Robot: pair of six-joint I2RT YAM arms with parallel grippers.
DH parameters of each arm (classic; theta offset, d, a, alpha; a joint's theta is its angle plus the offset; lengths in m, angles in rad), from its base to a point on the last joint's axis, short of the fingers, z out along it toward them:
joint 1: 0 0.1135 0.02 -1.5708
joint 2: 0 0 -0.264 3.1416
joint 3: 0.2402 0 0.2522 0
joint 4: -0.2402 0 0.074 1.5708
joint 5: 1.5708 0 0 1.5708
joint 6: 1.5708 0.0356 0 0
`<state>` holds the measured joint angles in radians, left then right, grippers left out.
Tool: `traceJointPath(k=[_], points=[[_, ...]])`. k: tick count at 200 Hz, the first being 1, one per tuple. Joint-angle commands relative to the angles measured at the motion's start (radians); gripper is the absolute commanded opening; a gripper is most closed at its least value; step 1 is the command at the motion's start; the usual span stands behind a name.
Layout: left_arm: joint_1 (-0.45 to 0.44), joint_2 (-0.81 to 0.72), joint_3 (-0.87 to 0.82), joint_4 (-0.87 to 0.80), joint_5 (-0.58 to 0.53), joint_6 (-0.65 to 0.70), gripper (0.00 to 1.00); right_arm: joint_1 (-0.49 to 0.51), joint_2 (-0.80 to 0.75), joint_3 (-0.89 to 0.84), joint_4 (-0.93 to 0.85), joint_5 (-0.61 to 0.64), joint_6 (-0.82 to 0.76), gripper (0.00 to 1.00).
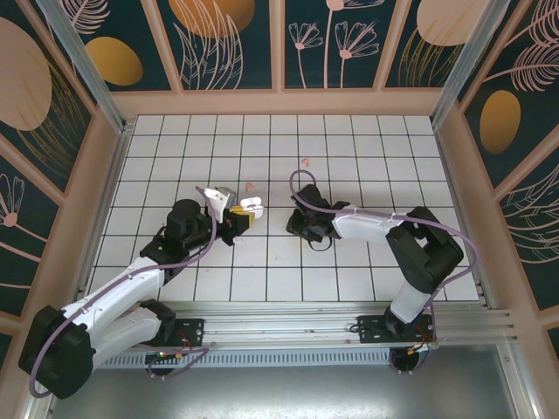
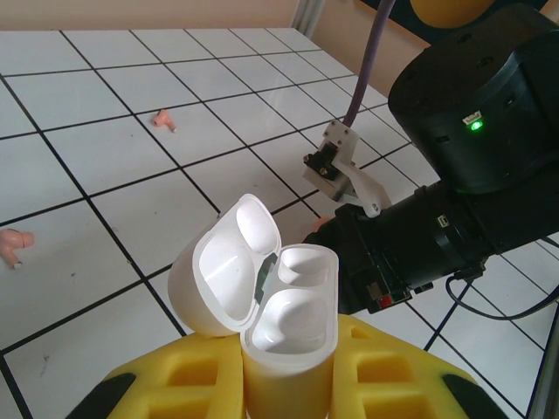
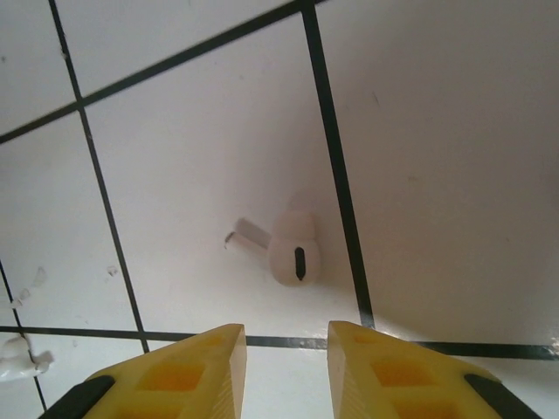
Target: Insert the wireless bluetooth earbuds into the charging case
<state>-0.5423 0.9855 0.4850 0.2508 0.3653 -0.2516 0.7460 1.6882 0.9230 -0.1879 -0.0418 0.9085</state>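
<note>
Right gripper [image 3: 286, 371] faces down at the counter [image 3: 454, 131], fingers [image 3: 192, 367] spread a little with a clear gap, nothing between them. White earbud [image 3: 293, 255] lies flat on the tile just past the fingertips, stem pointing left, right beside a grid line, untouched. Second white earbud [image 3: 17, 358] sits at the left edge of the right wrist view, one tile over. Left gripper [image 2: 288, 384] is pinching the case [image 2: 284, 305] low on its body, lid [image 2: 229, 262] flipped open to the left, both wells [image 2: 293, 316] look empty. The case seems lifted off the counter, just left of the right gripper in the top view. Pink earbud [image 2: 164, 120] and another pink earbud [image 2: 12, 244] lie loose on tiles beyond the case, well apart from each other. Judged: nothing inserted yet, right gripper lining up for a pick on the white earbud. Risks: the gap looks narrow for the bud's round head, so a descent slightly off centre would land a finger on it and flick it away. Closing on the rounded head could squirt it out; grabbing across the stem could leave it at an angle that won't seat in a well. Case is gripped low only, so pressing a bud in could tilt or slip it, or knock the lid shut. Grippers sit close together, clash possible on the hand-in. Pink buds may not match this white case, mix-up possible.
</note>
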Motion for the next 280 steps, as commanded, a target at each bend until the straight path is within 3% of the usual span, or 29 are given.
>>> traceJointPath(k=[1,141,280], points=[[-0.002,-0.018,0.009,0.047,0.011,0.014,0.00,-0.008,0.014,0.025,0.011,0.040,0.032,0.30],[-0.002,-0.044,0.005,0.027,-0.003,0.020,0.00,-0.008,0.075,0.078,-0.032,0.074,0.077,0.27],[-0.003,-0.054,0.002,0.014,-0.005,0.022,0.00,-0.001,0.198,0.188,-0.115,0.126,-0.001,0.20]])
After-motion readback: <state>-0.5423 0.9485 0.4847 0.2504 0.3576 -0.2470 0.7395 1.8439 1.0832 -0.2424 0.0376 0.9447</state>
